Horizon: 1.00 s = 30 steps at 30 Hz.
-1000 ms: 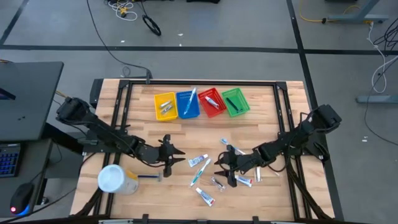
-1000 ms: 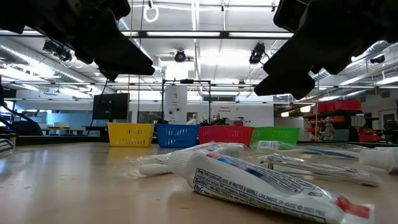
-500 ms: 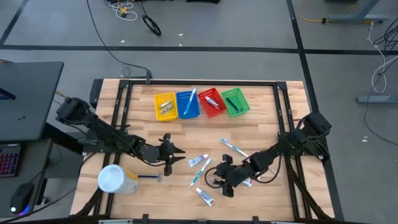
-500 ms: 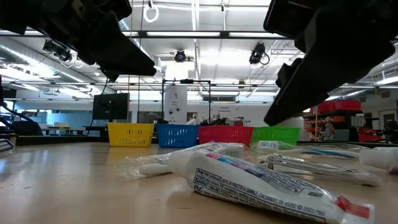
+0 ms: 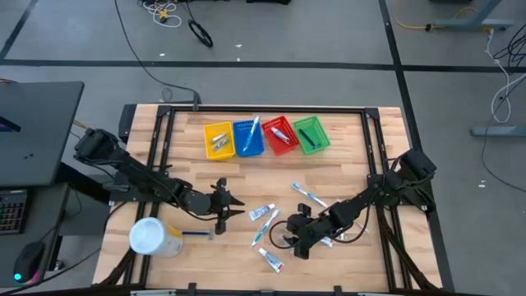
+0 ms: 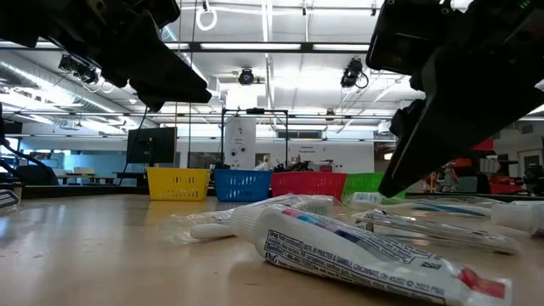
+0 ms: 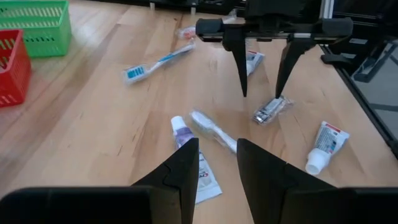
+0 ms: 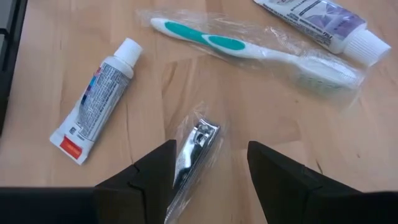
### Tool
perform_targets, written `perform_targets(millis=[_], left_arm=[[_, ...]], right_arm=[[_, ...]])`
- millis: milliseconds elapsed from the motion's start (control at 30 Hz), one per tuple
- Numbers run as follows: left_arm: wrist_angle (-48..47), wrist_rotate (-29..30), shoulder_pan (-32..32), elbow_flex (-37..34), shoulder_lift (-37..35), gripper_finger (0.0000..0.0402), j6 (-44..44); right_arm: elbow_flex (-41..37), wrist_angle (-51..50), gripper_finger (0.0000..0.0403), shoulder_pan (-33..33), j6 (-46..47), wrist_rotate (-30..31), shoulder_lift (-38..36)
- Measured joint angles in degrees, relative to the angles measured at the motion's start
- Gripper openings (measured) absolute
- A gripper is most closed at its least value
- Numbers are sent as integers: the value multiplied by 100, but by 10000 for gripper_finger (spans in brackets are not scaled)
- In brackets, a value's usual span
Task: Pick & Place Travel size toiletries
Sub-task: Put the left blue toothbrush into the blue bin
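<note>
Right jaws spread wide, right gripper (image 8: 210,163) straddling bagged nail clipper (image 8: 191,152) on desk (image 8: 50,62), tube (image 8: 96,99) and toothbrush (image 8: 249,50) nearby, left gripper (image 5: 233,207) hovering, jaws partly spread, empty

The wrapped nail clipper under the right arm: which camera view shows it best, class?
The right wrist view: the nail clipper fills the frame between the open right claw tips. The left wrist view shows it smaller, below those tips. In the high view it is a speck; in the low view I cannot pick it out.
</note>
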<state>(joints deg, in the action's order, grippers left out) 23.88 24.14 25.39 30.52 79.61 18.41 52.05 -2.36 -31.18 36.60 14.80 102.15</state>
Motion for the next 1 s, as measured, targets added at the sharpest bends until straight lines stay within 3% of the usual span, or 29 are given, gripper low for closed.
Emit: perform_targets(millis=[1000], left_arm=[[-57,111,0,2,-28,116,148]], right_arm=[[2,376,207,-129,-83,58,391]])
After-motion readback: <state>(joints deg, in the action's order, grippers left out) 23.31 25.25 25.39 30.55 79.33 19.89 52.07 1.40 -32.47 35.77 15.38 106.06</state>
